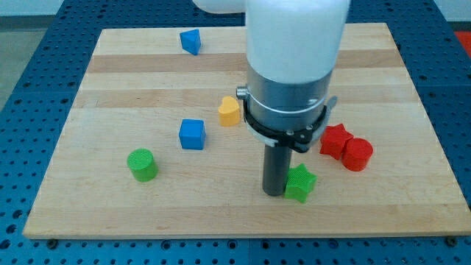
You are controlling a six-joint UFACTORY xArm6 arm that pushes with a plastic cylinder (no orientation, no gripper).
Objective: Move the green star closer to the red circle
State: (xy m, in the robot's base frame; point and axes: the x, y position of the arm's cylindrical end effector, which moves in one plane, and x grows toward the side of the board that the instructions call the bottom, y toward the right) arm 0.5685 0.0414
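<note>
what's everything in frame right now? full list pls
green star: 1, green, low on the board right of centre, just right of my tip
red circle: 1, red, right side, up and right of the green star
red star: 1, red, touching the red circle on its left
green cylinder: 1, green, lower left
blue cube: 1, blue, left of centre
blue block: 1, blue, near the view's top, shape unclear
yellow block: 1, yellow, centre, left of the arm
board: 1, light wood
arm: 1, white and grey
my tip: 1, dark rod, against the green star's left side

Bright, even light; soft shadows.
</note>
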